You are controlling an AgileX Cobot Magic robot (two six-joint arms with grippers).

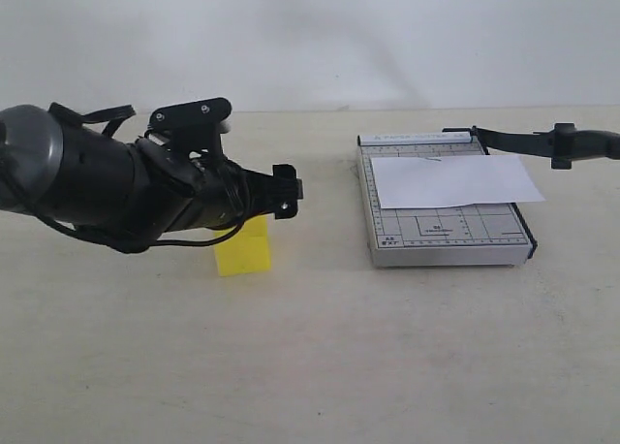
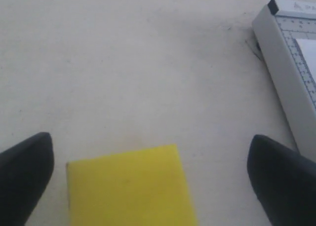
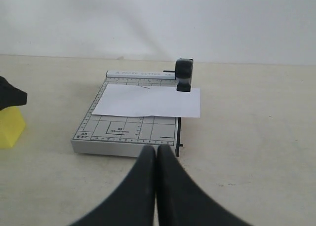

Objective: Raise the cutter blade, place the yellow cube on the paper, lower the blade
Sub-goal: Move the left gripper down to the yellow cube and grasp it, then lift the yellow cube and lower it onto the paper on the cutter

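Your left gripper (image 2: pixel 149 141) is spread wide, one finger on either side of the yellow cube (image 2: pixel 129 186) without touching it; your right gripper (image 3: pixel 157 151) is clenched on nothing. The cube sits on the table (image 1: pixel 320 366), left of the cutter base (image 1: pixel 450 238) in the exterior view. The paper (image 1: pixel 455 180) lies across the base's far half, with the cutter blade (image 1: pixel 542 142) lifted clear.
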